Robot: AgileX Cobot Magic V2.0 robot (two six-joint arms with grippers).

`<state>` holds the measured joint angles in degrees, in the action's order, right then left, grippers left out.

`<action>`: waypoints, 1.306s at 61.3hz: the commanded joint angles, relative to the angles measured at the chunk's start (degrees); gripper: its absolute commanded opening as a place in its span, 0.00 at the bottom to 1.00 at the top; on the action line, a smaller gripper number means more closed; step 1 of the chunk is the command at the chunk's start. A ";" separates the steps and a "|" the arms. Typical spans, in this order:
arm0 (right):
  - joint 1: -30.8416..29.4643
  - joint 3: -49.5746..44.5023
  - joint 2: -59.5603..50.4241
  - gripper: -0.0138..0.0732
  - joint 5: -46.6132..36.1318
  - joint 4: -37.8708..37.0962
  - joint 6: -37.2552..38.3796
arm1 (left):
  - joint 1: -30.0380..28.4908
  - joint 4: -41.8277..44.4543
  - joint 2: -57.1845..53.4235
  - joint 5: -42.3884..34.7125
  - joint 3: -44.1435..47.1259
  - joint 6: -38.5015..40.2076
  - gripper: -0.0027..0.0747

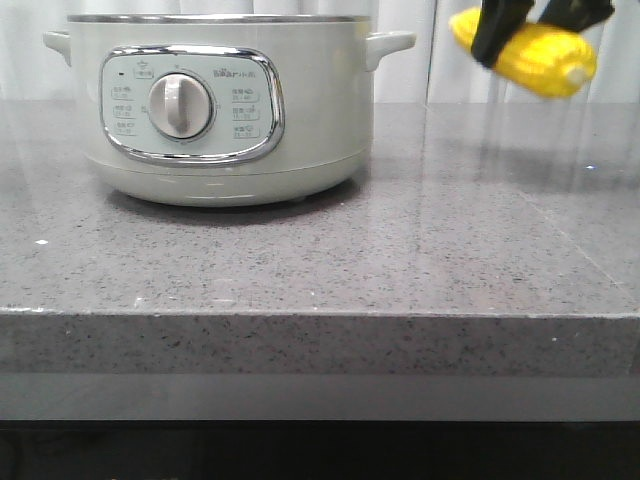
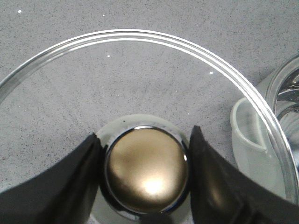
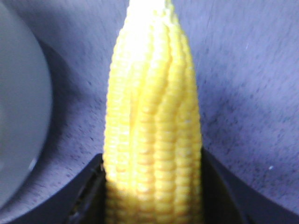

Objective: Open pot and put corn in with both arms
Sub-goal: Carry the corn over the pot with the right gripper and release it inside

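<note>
The pot [image 1: 225, 110] is set at the upper left, its rim just inside the top edge of the view; "Bear" is printed above the dial [image 1: 181, 106]. The glass lid's knob [image 2: 146, 169] is clamped by the left gripper [image 2: 145, 175]. The corn [image 1: 535, 52], upper right, is pinched by the partly cropped right gripper [image 1: 530, 25].

Both the left gripper [image 2: 145, 175] and right gripper [image 3: 154, 186] have smooth, matte black fingers.
</note>
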<state>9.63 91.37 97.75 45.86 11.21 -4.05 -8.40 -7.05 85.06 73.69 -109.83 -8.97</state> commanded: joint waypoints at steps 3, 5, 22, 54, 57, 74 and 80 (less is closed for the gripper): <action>0.01 4.51 -4.76 0.39 -2.11 1.58 -0.22 | -0.12 -1.12 -2.78 -6.94 -1.90 0.12 0.33; 0.28 5.29 -4.83 0.39 -1.99 2.76 -0.27 | -0.12 -1.12 -2.78 -6.94 -1.90 0.12 0.33; 9.69 11.86 -1.63 0.39 -4.33 4.92 -3.49 | -0.12 -1.12 -2.78 -6.94 -1.90 0.12 0.33; 19.40 28.23 14.70 0.39 -3.70 10.59 -3.49 | -0.12 -1.12 -2.78 -6.94 -1.90 0.12 0.33; 19.40 29.04 15.73 0.39 -1.23 10.45 -3.49 | -0.12 -1.12 -2.78 -6.94 -1.90 0.12 0.33; 19.40 29.37 16.48 0.52 2.16 10.35 -3.49 | -0.12 -1.12 -2.78 -6.94 -1.90 0.12 0.33; 19.40 29.37 16.48 0.65 2.29 10.35 -3.49 | -0.12 -1.12 -2.78 -6.94 -1.90 0.12 0.33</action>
<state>29.13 118.60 117.98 50.81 20.47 -6.93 -8.40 -7.05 85.06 73.02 -109.83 -8.97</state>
